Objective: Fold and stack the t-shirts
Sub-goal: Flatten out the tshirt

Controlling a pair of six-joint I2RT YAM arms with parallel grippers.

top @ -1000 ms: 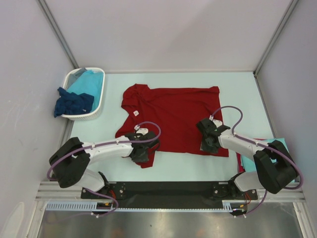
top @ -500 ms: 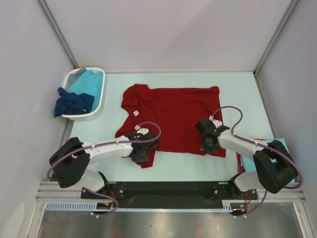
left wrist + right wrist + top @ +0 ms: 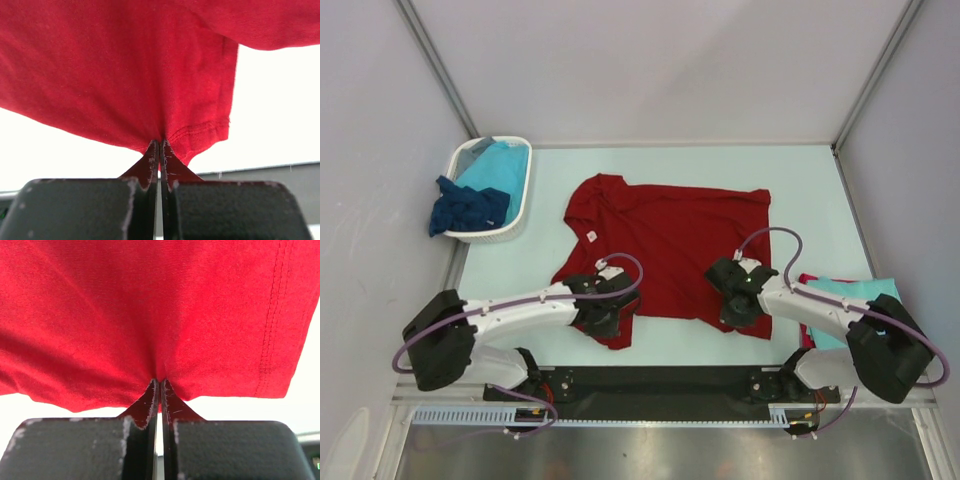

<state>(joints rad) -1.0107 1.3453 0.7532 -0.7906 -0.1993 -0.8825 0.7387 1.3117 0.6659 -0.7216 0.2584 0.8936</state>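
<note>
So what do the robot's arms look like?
The left arm and right arm have white tube-shaped links with chunky black joint blocks. A thin purple cable loops along each. The jaws are flat, dark grey, scuffed at the edges.

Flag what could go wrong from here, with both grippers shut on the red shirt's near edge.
The left gripper and right gripper each pinch only a small tuck of the red shirt at their fingertips, so it may slip when lifted.
The left grip sits at the bunched sleeve, so the fold may come out skewed.
The right arm hangs over the stacked shirts; a swing might disturb them.
</note>
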